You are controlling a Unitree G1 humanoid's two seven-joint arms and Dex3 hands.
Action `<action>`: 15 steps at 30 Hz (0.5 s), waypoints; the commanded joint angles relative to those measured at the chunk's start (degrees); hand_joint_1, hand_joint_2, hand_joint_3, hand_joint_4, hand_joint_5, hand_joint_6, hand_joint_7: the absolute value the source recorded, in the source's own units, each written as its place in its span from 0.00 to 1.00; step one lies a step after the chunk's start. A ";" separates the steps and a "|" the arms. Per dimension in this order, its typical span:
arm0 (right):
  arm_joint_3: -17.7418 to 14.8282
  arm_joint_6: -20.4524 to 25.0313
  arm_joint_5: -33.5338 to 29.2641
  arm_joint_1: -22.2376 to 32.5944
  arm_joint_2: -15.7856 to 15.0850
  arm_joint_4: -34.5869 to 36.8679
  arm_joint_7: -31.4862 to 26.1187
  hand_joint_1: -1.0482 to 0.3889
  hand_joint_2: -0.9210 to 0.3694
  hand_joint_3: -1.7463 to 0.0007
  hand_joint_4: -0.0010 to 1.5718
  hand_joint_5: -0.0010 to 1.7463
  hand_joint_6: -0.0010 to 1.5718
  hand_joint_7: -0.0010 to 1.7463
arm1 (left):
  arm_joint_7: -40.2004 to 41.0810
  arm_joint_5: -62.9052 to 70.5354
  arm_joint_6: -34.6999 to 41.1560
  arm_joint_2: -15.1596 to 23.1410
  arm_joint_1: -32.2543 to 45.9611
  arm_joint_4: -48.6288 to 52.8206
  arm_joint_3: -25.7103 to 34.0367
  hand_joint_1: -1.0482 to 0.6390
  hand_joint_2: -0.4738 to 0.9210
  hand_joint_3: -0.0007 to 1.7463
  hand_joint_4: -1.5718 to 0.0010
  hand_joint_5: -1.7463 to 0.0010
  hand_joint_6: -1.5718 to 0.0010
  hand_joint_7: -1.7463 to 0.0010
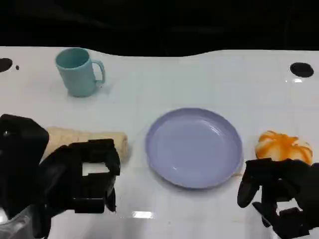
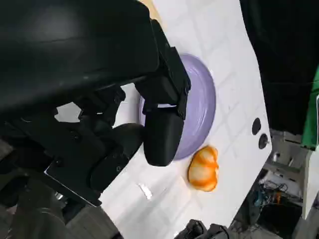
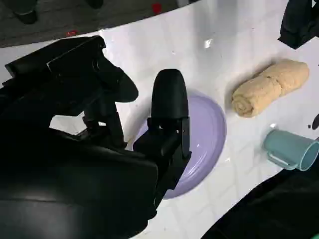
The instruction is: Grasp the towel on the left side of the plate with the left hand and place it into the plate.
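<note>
A rolled beige towel [image 1: 92,139] lies on the white table left of the lavender plate [image 1: 194,148], which holds nothing. My left hand [image 1: 79,175] hovers just in front of the towel and covers its left end; the fingers are shut and hold nothing. My right hand [image 1: 280,195] hangs near the front right, also holding nothing. In the right wrist view the whole towel [image 3: 269,87] lies beyond the plate [image 3: 208,134], apart from it. The left wrist view looks past my left hand's fingers [image 2: 162,132] to the plate [image 2: 203,105].
A teal mug [image 1: 78,71] stands at the back left, also seen as the mug [image 3: 290,149] in the right wrist view. An orange-and-white striped round object [image 1: 283,147] sits right of the plate, just behind my right hand. The table's far edge meets a dark background.
</note>
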 commanded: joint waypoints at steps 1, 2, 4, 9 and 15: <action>-0.47 -0.28 -0.08 -0.39 -0.36 -0.43 -0.17 0.76 0.27 0.39 0.44 0.96 0.44 0.83 | -0.11 -0.09 -0.43 1.01 0.06 -0.12 0.46 0.57 0.65 0.81 0.44 0.00 0.50 0.02; -0.47 -0.28 -0.07 -0.39 -0.36 -0.43 -0.17 0.76 0.27 0.39 0.44 0.96 0.44 0.83 | -0.08 -0.09 -0.40 1.00 0.06 -0.14 0.46 0.57 0.65 0.81 0.44 0.00 0.50 0.03; -0.44 0.06 -0.10 -0.48 -0.33 -0.48 -0.22 0.76 0.27 0.39 0.44 0.96 0.44 0.83 | 0.19 0.10 -0.09 1.11 0.02 -0.48 0.33 0.56 0.65 0.81 0.44 0.00 0.50 0.03; -0.49 0.33 0.07 -0.52 -0.28 -0.52 -0.16 0.75 0.27 0.38 0.44 0.97 0.43 0.83 | 0.30 -0.10 0.32 0.93 -0.18 -0.27 0.42 0.57 0.65 0.81 0.44 0.00 0.49 0.03; -0.47 0.26 0.07 -0.46 -0.31 -0.62 -0.17 0.76 0.27 0.39 0.44 0.97 0.43 0.83 | -0.13 -0.10 -0.07 1.12 -0.12 0.02 0.44 0.58 0.65 0.81 0.43 0.00 0.49 0.03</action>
